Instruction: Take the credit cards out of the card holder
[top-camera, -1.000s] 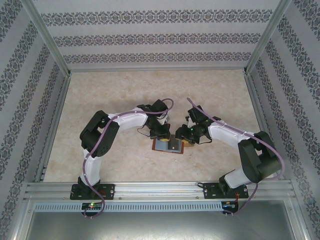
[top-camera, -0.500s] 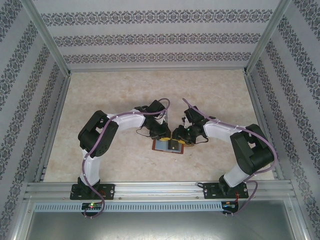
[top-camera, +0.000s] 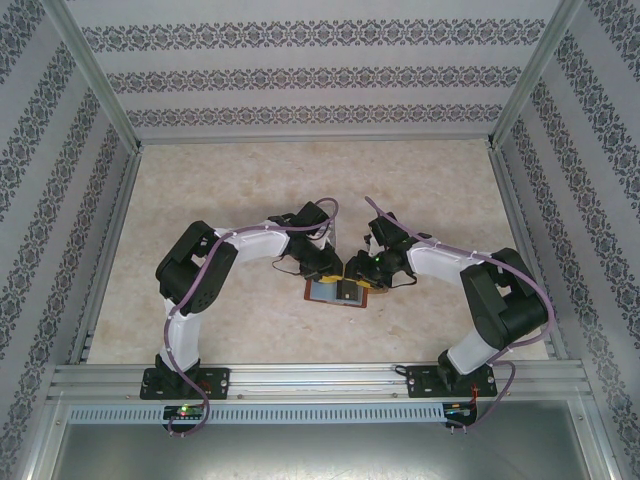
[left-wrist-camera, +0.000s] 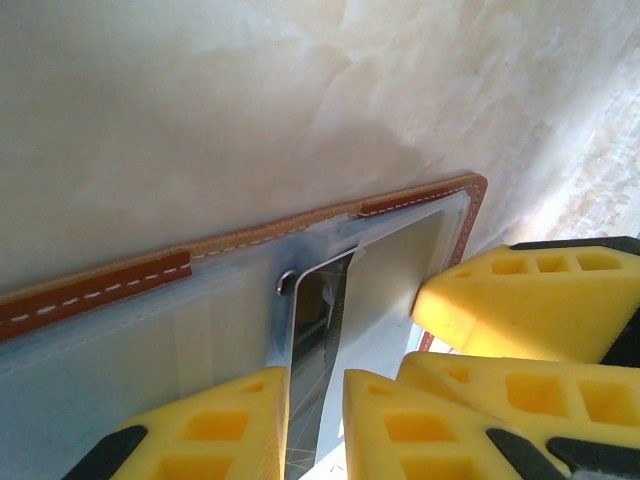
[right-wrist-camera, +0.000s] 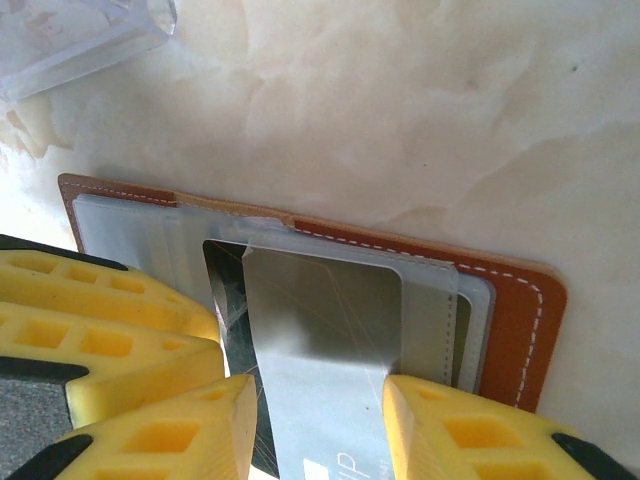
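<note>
**Operator:** State of the left pincer (left-wrist-camera: 315, 405)?

**Technician:** Its fingers (left-wrist-camera: 210, 425) stand slightly spread. The dark card (left-wrist-camera: 322, 330) rises tilted through the gap, which is wider than the card is thick.

**Operator:** State of the right pincer (right-wrist-camera: 320, 410)?

**Technician:** Its fingers (right-wrist-camera: 470, 435) are set apart. The grey card (right-wrist-camera: 325, 320) lies in the gap, and its side edges meet both pads. I cannot tell whether the card is clamped or merely lies between them.

**Operator:** Position of the cards relative to the card holder (right-wrist-camera: 520, 330)?

**Technician:** Both cards are partly out of the grey-blue inner pockets. In the right wrist view, the dark card sits just left of the grey card, touching it.

**Operator:** Location of the card holder?

**Technician:** It lies open, pockets upward, flat on the surface (top-camera: 250, 190). It is toward the near edge, between the two arms. Both pincers meet directly over it, with their yellow fingers just beside each other.

**Operator:** Other items?

**Technician:** A clear plastic tray (right-wrist-camera: 70, 35) rests on the surface near the holder's far corner, apart from it.
</note>
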